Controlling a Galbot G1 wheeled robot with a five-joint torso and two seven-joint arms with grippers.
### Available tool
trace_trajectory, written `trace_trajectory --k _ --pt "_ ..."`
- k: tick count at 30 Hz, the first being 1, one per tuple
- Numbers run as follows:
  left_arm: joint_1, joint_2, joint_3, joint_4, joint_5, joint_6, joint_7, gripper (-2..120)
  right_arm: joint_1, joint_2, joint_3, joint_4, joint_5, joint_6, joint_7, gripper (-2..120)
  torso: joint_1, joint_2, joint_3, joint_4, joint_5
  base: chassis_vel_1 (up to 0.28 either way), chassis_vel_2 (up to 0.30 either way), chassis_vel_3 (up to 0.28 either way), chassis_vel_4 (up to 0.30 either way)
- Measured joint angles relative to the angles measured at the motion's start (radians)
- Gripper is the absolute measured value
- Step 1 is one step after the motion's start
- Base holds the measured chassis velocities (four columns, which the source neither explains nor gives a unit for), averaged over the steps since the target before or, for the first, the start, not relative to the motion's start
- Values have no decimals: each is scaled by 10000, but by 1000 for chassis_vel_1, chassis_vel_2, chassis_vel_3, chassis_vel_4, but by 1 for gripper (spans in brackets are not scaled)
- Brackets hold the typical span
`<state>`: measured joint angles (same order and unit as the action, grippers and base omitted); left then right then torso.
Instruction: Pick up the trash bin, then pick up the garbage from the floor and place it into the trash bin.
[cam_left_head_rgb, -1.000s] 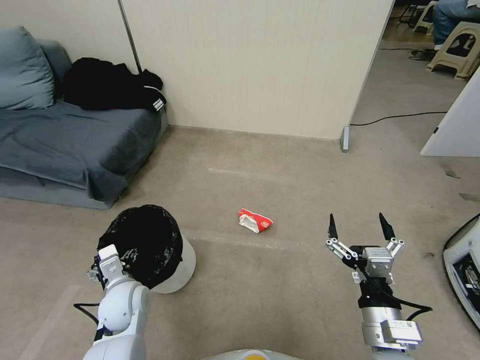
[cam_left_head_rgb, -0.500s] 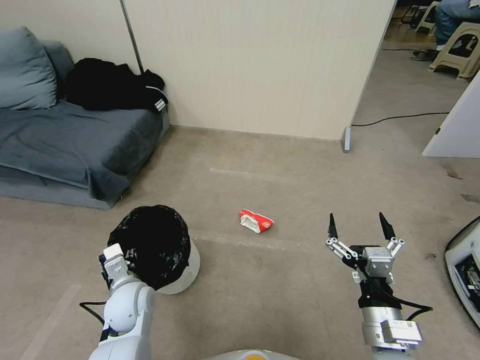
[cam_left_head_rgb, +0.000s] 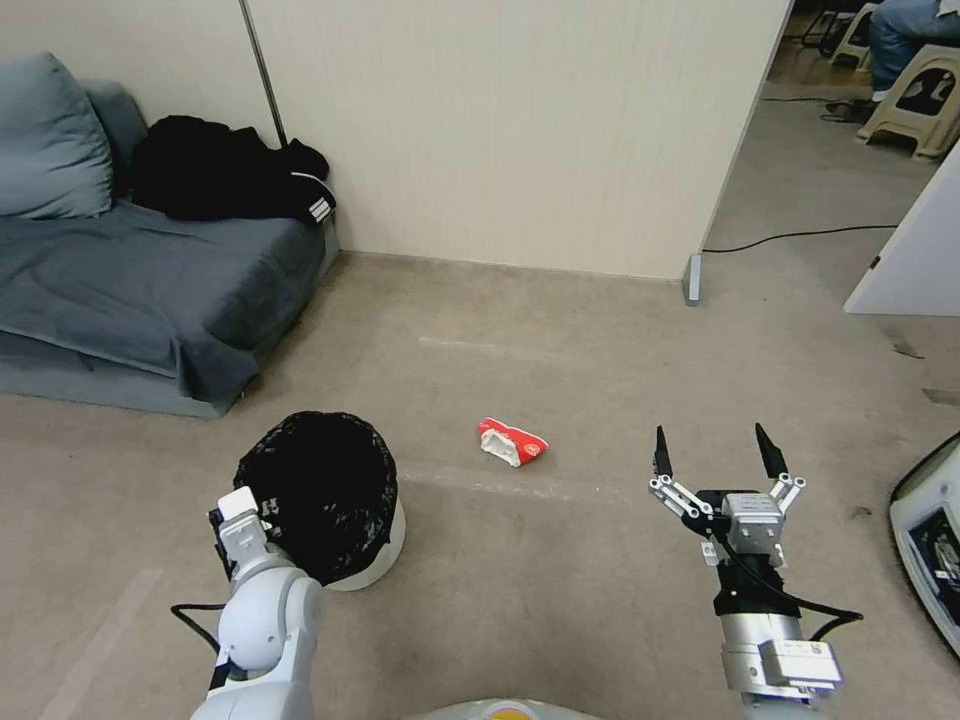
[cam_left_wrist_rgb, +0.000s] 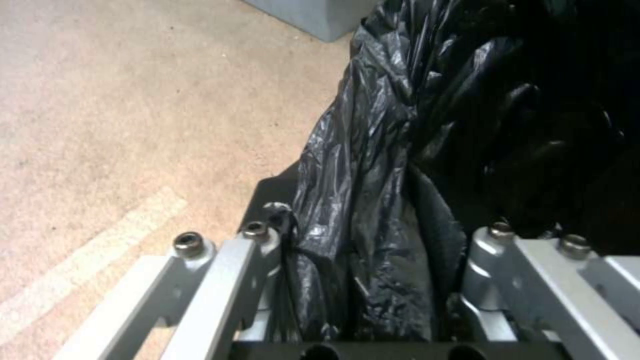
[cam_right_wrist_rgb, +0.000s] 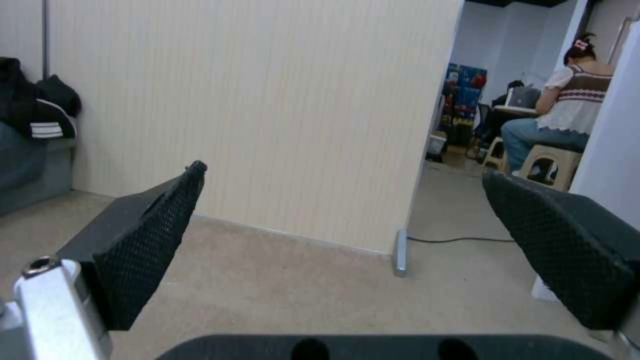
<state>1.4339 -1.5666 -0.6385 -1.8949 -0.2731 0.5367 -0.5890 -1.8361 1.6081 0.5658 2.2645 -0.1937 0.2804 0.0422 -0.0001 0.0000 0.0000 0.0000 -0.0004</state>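
Observation:
The trash bin (cam_left_head_rgb: 385, 535) is a white bucket lined with a crinkly black bag (cam_left_wrist_rgb: 373, 165), and it sits low on the left in the head view. My left gripper (cam_left_head_rgb: 232, 522) is closing on its near rim; the left wrist view shows the fingers (cam_left_wrist_rgb: 263, 237) around the bag's fold. The garbage (cam_left_head_rgb: 512, 442), a crumpled red-and-white wrapper, lies on the beige carpet floor (cam_left_head_rgb: 560, 600) to the right of the bin. My right gripper (cam_left_head_rgb: 712, 447) hovers open farther right with nothing between its fingers (cam_right_wrist_rgb: 143, 240).
A grey sofa (cam_left_head_rgb: 130, 290) with black clothing (cam_left_head_rgb: 220, 170) stands at the left. A cream partition wall (cam_left_head_rgb: 500, 120) closes the back, with a black cable (cam_left_head_rgb: 790, 237) on the floor beyond its end. A white device (cam_left_head_rgb: 925, 530) sits at the right edge.
My left gripper has moved the trash bin to the right, closer to the wrapper. The right gripper and the wrapper have stayed where they were.

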Motion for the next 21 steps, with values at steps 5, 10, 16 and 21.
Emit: trace_trajectory --k 5,10,16,21 --pt "218 -73 278 -474 -379 251 -180 30 -3 0 -27 31 -8 -12 0 100 0 0 0 2 -1 0 0 0 0" --pt "516 -55 654 -1277 -738 518 -207 21 24 0 -22 84 -8 -19 13 100 1 -2 2 -3 -14 0 0 0 0" --pt "825 14 980 -2157 -983 774 -163 9 47 0 -22 123 -6 -19 43 100 2 -4 5 -9 -25 0 0 0 0" --pt "1100 3 1259 -3147 -1040 847 -129 1 80 0 -46 146 -81 -15 36 100 3 -4 4 -6 -7 0 0 0 0"
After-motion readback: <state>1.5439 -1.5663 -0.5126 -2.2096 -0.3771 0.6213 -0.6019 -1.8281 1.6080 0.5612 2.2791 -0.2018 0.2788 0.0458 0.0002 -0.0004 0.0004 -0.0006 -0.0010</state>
